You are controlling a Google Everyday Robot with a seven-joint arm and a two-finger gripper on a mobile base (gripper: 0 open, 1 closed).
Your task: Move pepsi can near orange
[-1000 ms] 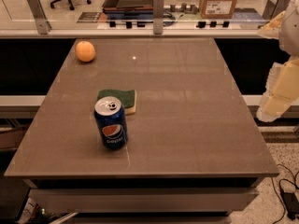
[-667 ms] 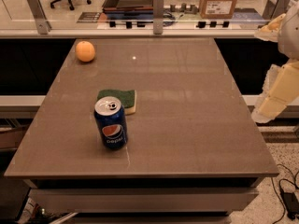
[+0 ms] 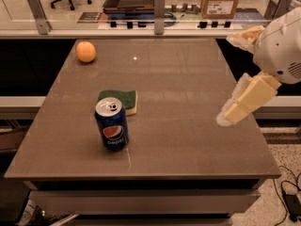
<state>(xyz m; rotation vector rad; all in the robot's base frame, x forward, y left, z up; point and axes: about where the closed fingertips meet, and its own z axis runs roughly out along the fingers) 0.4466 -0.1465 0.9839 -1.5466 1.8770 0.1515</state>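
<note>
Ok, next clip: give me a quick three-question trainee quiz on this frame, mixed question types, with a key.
1. True or false: the pepsi can touches the orange.
2. What lies just behind the can? A) a sponge B) a bowl C) a cup
3. Fill in: the gripper hangs over the ____ side of the table, as the picture shows it.

Key: 1 false, the orange sits near the far left corner, well apart from the can. 2 A. 3 right.

1 pepsi can (image 3: 111, 125), 1 orange (image 3: 86, 52), 1 sponge (image 3: 124, 99), 1 table (image 3: 188, 74), 1 end effector (image 3: 231, 116) over the table's right edge.
</note>
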